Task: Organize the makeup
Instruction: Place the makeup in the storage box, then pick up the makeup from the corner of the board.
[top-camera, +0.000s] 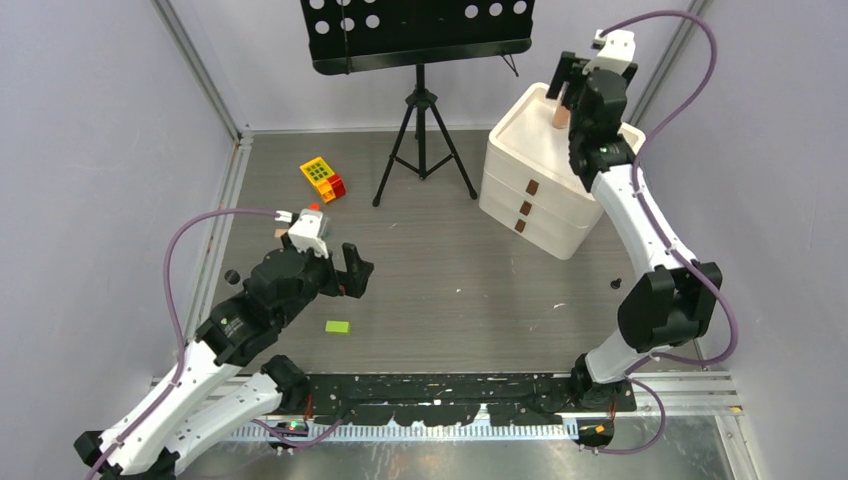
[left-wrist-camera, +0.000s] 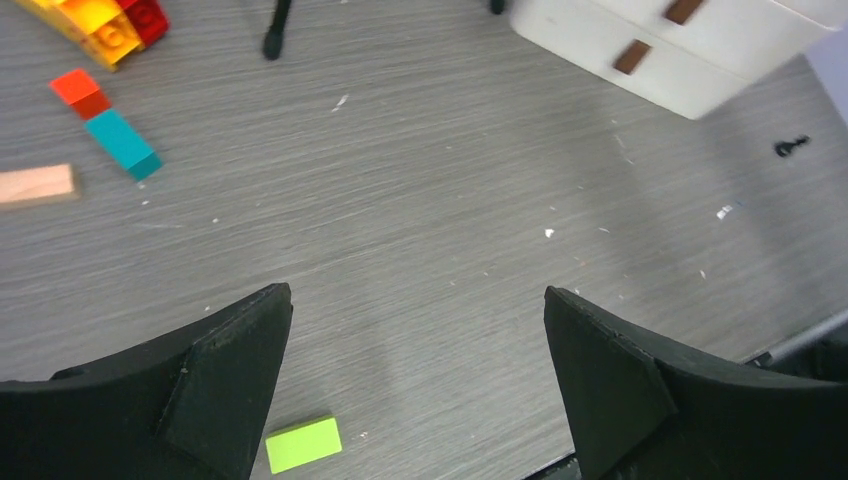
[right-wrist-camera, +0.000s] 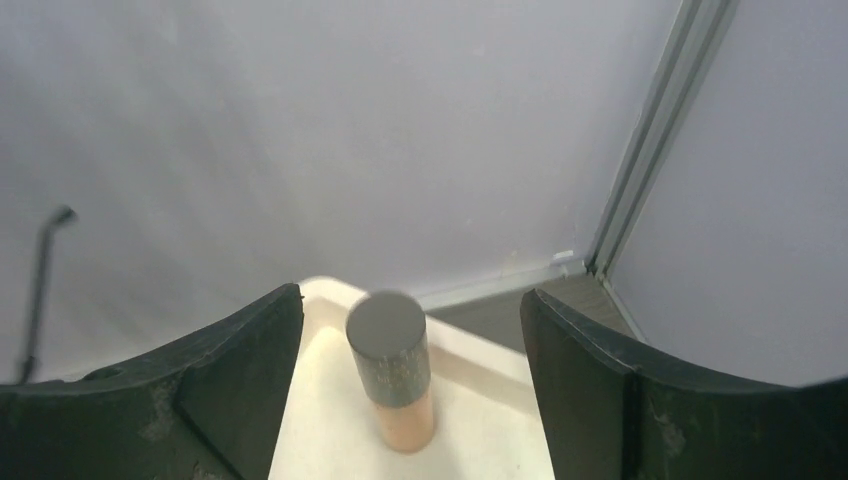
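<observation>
Grey table (left-wrist-camera: 450, 200): right gripper (right-wrist-camera: 410, 292) gapes around upright black-capped bottle (right-wrist-camera: 392, 370) atop white drawer box (right-wrist-camera: 320, 400), just released; left gripper (left-wrist-camera: 415, 292) wide, empty.

My top camera sits high, above and behind the arm bases (top-camera: 440, 400) along the bottom of the frame, and looks down and forward over the whole tabletop (top-camera: 450, 280). The left wrist camera hangs low and close, looking down and ahead past the left gripper (left-wrist-camera: 418, 291). Its green block (left-wrist-camera: 303, 444) at the bottom edge and white drawer box (left-wrist-camera: 700, 50) at upper right both show from the top camera too. The right wrist camera sits very near the box top, facing the back corner past the right gripper (right-wrist-camera: 410, 295). The tan tube (right-wrist-camera: 392, 370) in front of it appears at upper right in the top view.
</observation>
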